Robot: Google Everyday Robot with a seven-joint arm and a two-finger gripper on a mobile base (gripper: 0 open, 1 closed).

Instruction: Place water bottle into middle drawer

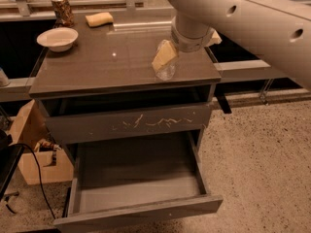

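The water bottle, small and clear, stands on the grey cabinet top near its front right edge. My gripper hangs from the large white arm at the upper right. It is still above the bottle, and its yellowish tip covers the bottle's upper part. The middle drawer is pulled wide open below, with a smooth grey inside and nothing in it; its plain front panel faces the floor edge. The drawer above it, with pale scratches on its front, is only slightly out.
A white bowl, a patterned drink can and a yellow sponge sit at the back left of the top. A cardboard box and a black cable lie on the floor at the left. Speckled floor lies to the right.
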